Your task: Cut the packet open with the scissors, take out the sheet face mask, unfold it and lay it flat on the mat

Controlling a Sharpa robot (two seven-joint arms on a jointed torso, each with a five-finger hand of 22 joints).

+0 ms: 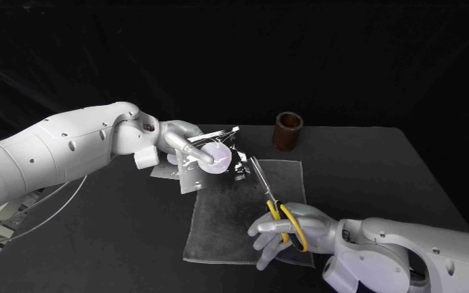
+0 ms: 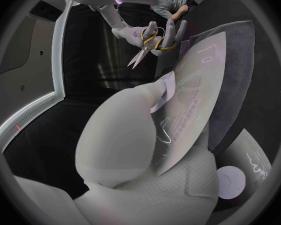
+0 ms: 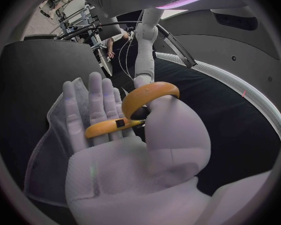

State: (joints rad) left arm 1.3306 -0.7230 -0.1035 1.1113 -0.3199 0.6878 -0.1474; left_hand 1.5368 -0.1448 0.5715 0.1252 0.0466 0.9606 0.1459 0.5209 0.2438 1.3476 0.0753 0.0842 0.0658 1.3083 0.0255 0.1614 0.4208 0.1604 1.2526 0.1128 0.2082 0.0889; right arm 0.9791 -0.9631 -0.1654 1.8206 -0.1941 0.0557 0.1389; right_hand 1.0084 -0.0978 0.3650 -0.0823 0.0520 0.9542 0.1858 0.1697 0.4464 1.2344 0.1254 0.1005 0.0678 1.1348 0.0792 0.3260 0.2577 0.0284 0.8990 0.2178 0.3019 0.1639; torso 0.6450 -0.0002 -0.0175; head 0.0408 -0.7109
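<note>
My left hand [image 1: 186, 145] holds the silvery mask packet [image 1: 210, 164] up above the far end of the grey mat [image 1: 234, 228]. In the left wrist view the packet [image 2: 190, 105] stands pinched between my fingers [image 2: 131, 130]. My right hand [image 1: 283, 228] grips the yellow-handled scissors [image 1: 276, 208] over the mat's near right part. Their blades [image 1: 258, 174] point away from me, with the tips close to the packet's right edge. The yellow handles [image 3: 137, 110] loop round my thumb and fingers in the right wrist view. The left wrist view shows the scissors [image 2: 147, 45] with blades slightly parted.
A brown cylindrical cup [image 1: 287, 131] stands upright on the black table [image 1: 391, 171] beyond the mat, to the right of the packet. The mat's near edge lies close to the table's front.
</note>
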